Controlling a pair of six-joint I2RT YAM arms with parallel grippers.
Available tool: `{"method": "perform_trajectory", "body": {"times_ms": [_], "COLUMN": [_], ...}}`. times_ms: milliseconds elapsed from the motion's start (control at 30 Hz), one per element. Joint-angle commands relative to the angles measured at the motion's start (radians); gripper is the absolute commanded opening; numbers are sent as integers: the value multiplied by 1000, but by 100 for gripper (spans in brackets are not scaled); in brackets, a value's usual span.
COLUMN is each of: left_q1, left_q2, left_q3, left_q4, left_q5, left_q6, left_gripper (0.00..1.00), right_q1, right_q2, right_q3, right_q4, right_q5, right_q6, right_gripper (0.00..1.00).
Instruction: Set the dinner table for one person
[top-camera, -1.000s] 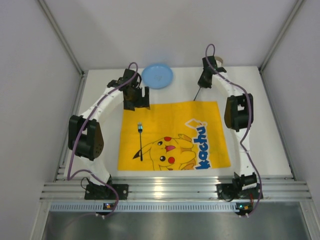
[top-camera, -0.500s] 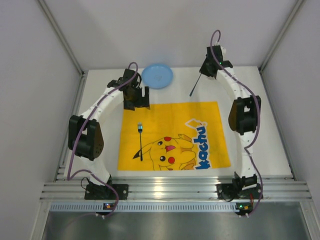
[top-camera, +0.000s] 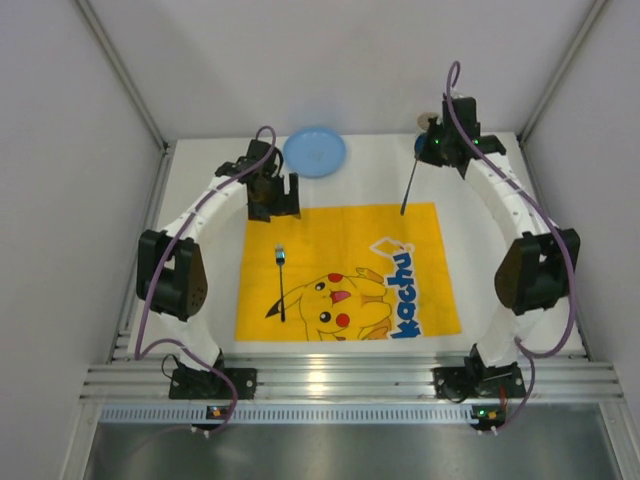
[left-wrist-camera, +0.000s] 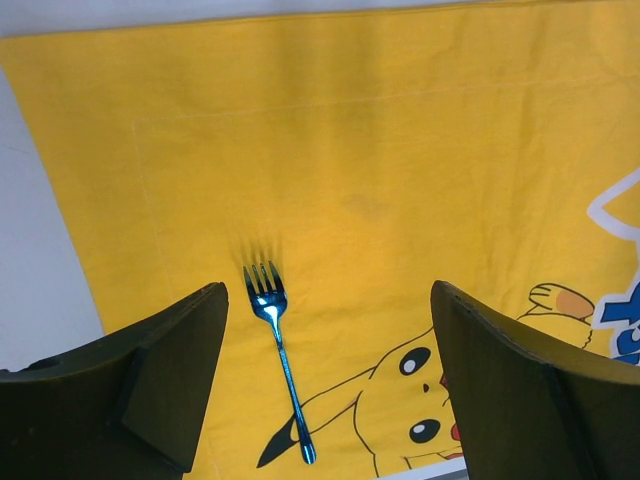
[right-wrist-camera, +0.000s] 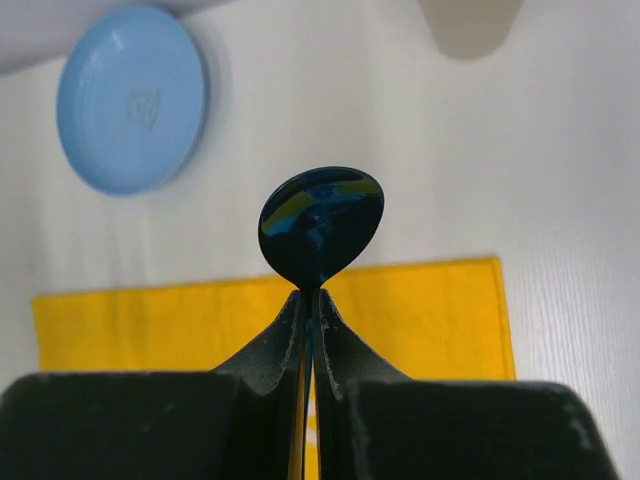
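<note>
The white dinner table (top-camera: 510, 250) carries a yellow Pikachu mat (top-camera: 345, 270). A blue fork (top-camera: 281, 283) lies on the mat's left part; it also shows in the left wrist view (left-wrist-camera: 281, 352). A light blue plate (top-camera: 315, 152) sits on the table behind the mat, and shows in the right wrist view (right-wrist-camera: 130, 97). My left gripper (top-camera: 272, 195) is open and empty over the mat's far left edge (left-wrist-camera: 328, 300). My right gripper (top-camera: 440, 148) is shut on a dark blue spoon (right-wrist-camera: 320, 225), held above the table at the back right with its handle (top-camera: 409, 190) hanging toward the mat.
A tan object (right-wrist-camera: 470, 25) stands at the back right of the table, beside my right gripper (right-wrist-camera: 310, 295). White walls close in the sides and back. A silver aluminium rail (top-camera: 350, 378) runs along the near edge.
My right arm has lifted with the spoon and shifted slightly right, at the back right of the table. The left arm, fork and plate have not moved.
</note>
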Motion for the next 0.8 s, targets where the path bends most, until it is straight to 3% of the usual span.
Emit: {"method": "perform_trajectory", "body": {"times_ms": [0,100,433,767], "left_q1": [5,5,5,10], "left_q2": [-36,-26,61,228], "left_q3": [-23,-26,64,285], "left_q4": [54,73,97,56], "left_q5": [-3,-7,-9,-38], "left_q6": [-13,-21,-44,-61], "left_gripper": [88,88,88,88], "right_q1": [4,27,125,134], "right_q2": [-155,-212,-170,-164], "right_q3": [-222,-348,-494,-635], "right_q4": [-23,-49,-119,-99], "right_q5": [-125,-171,-182,-54], "right_q6": [-60,-102,-274,-202], "right_gripper": [0,0,0,0]}}
